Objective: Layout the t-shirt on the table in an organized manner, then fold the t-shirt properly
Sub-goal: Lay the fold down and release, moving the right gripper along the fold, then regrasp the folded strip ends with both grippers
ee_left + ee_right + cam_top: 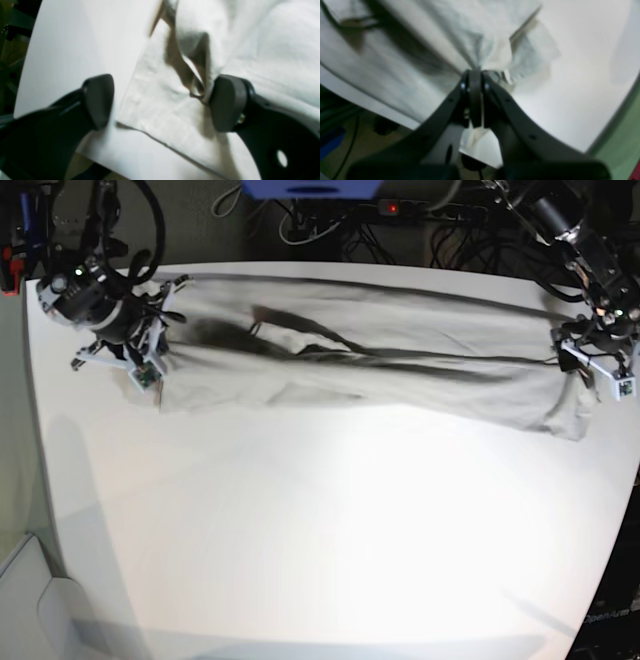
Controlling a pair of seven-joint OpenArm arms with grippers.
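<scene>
Unmarked t-shirt (370, 345), plain table (320, 530)

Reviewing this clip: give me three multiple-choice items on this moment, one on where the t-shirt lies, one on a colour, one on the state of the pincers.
1. Where does the t-shirt lie on the table?
A. Stretched along the far edge, between the two arms
B. Bunched at the near edge
C. Hanging off the near corner

2. What colour is the tabletop?
A. Black
B. White
C. Red

3. How do the pincers stand?
A. Both open
B. Left shut, right open
C. Left open, right shut on the cloth

Key:
1 A: the base view shows the shirt spread in a long band at the far side.
2 B: the bare surface is matte white.
3 C: the left pincer has its pads wide apart, and the right pincer is closed on a pinch of fabric.
</scene>
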